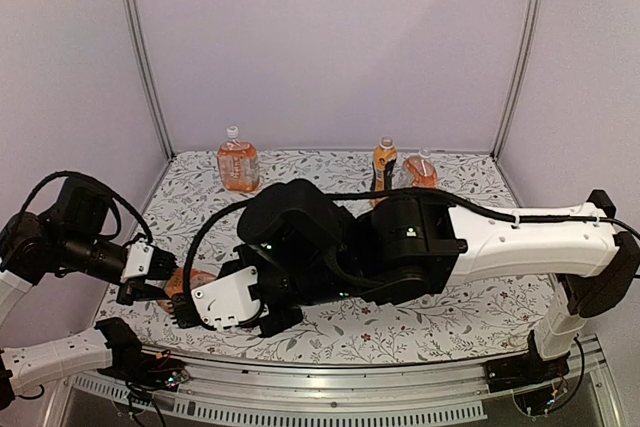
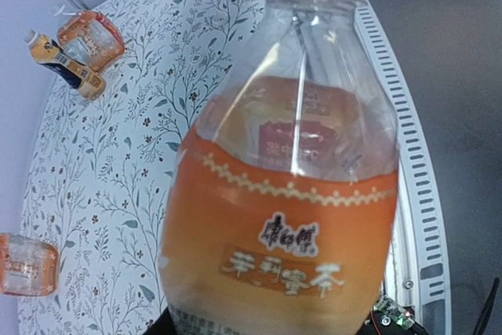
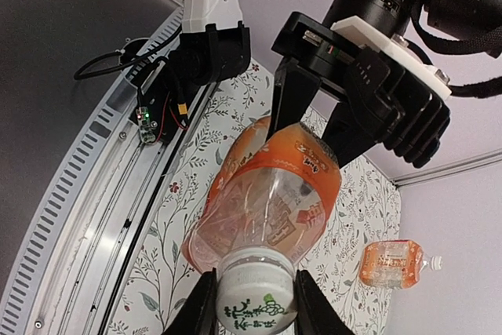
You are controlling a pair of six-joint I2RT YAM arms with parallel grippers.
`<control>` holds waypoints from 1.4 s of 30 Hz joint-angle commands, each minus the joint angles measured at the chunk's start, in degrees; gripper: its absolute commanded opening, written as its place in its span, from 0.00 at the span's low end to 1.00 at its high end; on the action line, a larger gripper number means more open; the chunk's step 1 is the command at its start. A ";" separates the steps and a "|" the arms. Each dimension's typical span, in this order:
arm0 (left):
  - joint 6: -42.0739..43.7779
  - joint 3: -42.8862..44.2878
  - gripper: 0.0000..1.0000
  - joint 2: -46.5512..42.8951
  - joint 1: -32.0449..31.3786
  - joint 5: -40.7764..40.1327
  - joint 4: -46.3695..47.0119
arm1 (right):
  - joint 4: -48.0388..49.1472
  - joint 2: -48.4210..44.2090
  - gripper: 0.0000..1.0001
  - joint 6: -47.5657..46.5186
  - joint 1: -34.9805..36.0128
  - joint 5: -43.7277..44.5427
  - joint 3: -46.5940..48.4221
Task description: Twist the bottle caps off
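Currently the right claw (image 3: 251, 311) pinches the small round white plastic cap (image 3: 252, 297), seated on a clear orange-drink bottle (image 3: 271, 194) that the left claw (image 3: 312, 127) clamps at the counter's (image 1: 450, 317) near left; three far bottles (image 1: 237, 162) look capped, so none is off yet.

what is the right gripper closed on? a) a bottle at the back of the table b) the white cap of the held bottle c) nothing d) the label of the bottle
B: the right gripper pinches the white cap of the bottle from both sides, as its wrist view shows.
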 commanded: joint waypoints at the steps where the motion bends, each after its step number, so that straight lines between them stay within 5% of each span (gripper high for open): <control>1: -6.71 0.70 0.15 -0.88 0.32 3.13 3.24 | -1.50 -0.79 0.41 1.52 -0.09 5.07 -0.59; 7: -8.05 1.06 0.14 -0.79 0.50 2.96 4.01 | -0.10 -0.59 0.58 4.50 -0.43 6.82 -0.30; 14: -10.16 0.24 0.14 -1.26 0.68 0.70 6.53 | 3.98 -3.36 0.98 13.53 -1.52 6.65 -1.73; 24: -15.78 -1.76 0.15 -1.84 0.76 -8.42 15.84 | 4.73 -6.46 0.99 42.13 -5.51 -6.06 0.23; 30: -16.10 -2.31 0.16 -1.84 0.77 -10.69 17.53 | -4.71 -2.39 0.88 60.01 -6.52 6.19 10.29; 42: -15.87 -2.20 0.16 -1.65 0.77 -10.47 17.46 | -14.51 3.97 0.75 65.92 -7.87 7.90 18.17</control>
